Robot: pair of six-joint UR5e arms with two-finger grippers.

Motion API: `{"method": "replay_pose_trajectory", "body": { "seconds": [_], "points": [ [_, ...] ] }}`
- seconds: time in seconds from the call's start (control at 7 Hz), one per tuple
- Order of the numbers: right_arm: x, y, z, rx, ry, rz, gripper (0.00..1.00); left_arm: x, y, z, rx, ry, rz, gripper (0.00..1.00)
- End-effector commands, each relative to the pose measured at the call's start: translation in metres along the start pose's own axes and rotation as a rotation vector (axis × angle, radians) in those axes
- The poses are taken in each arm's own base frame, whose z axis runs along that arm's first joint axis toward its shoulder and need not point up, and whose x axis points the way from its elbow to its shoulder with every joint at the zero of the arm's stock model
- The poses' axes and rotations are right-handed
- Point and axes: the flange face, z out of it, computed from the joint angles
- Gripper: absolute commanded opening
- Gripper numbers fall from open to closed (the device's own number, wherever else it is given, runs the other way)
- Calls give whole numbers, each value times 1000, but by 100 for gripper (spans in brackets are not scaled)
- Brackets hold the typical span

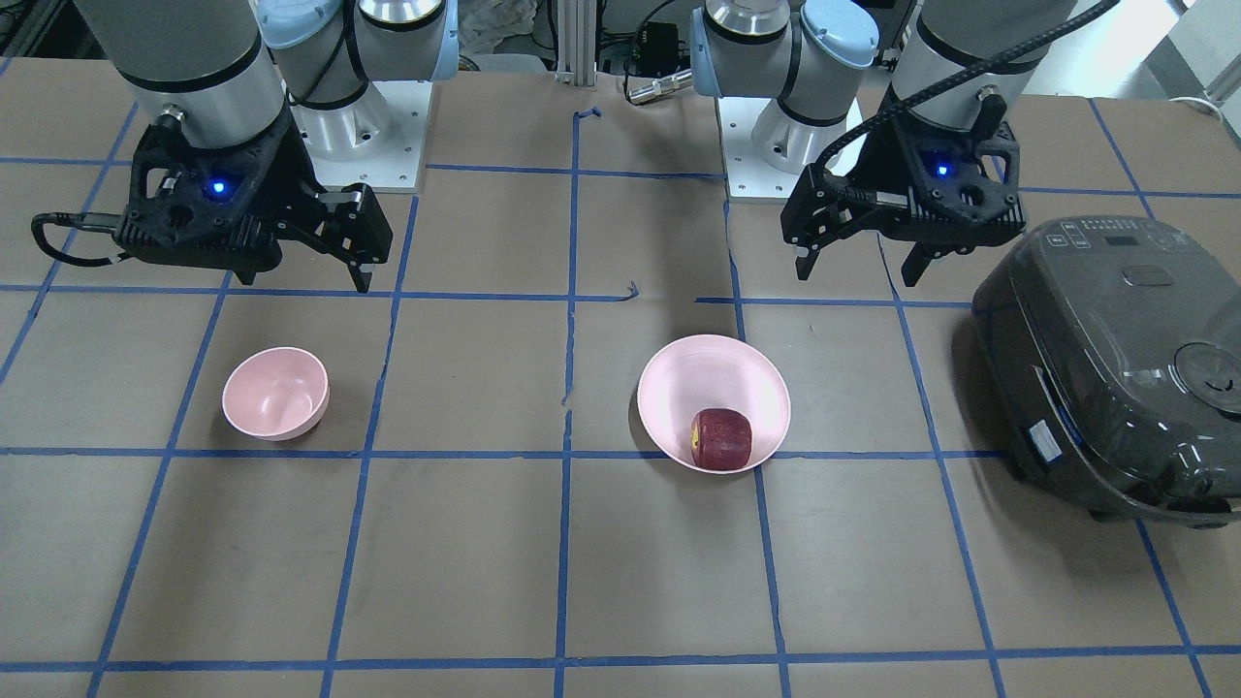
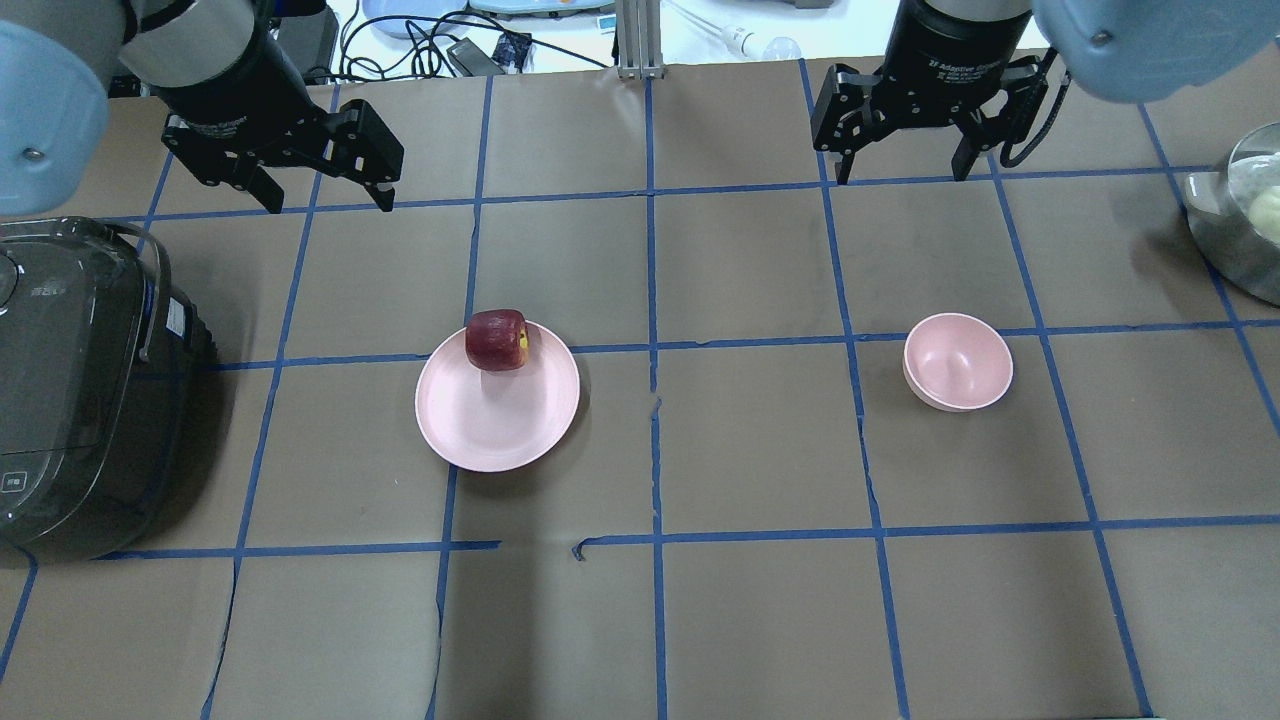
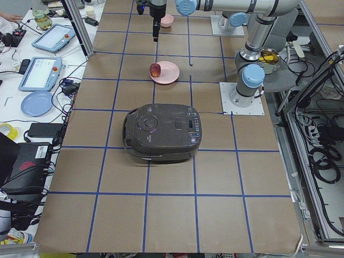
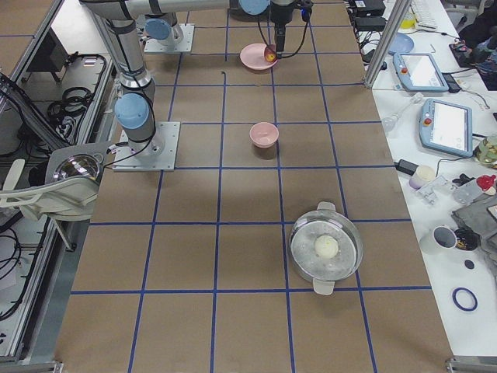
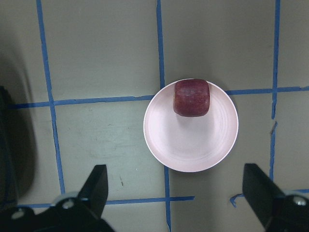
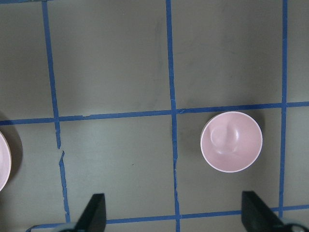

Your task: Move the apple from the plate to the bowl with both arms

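One apple (image 2: 497,340) was counted, lying on the one plate (image 2: 497,425). One bowl (image 2: 958,361) was seen, well apart from the plate on the robot's right. One dark cooker (image 2: 70,390) was found on the plate's other side. One metal pot (image 4: 293,250), with one pale ball (image 4: 325,246) in it, was noted farther from the plate than the bowl. Two grippers were counted: the left gripper (image 2: 330,200) and the right gripper (image 2: 902,178).

Overhead: rice cooker (image 2: 80,390) runs off the left edge, steel pot (image 2: 1240,225) off the right edge. Right wrist view: plate (image 6: 4,162) a mere sliver at left edge. Wrist views: left claw (image 5: 174,169) and right claw (image 6: 174,194) cut by bottom edge. Left side view: bowl (image 3: 167,20) too small for detail.
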Motion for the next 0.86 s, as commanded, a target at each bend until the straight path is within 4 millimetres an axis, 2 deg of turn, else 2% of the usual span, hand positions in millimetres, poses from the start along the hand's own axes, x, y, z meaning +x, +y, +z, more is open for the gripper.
{"method": "replay_pose_trajectory", "body": {
  "seconds": [0.0, 0.71],
  "points": [
    [0, 0, 0, -1, 1, 0, 100, 0, 1, 2, -4, 1, 0, 100],
    [3, 1, 7, -33, 7, 0, 100, 0, 1, 0, -1, -1, 1, 100]
  ]
}}
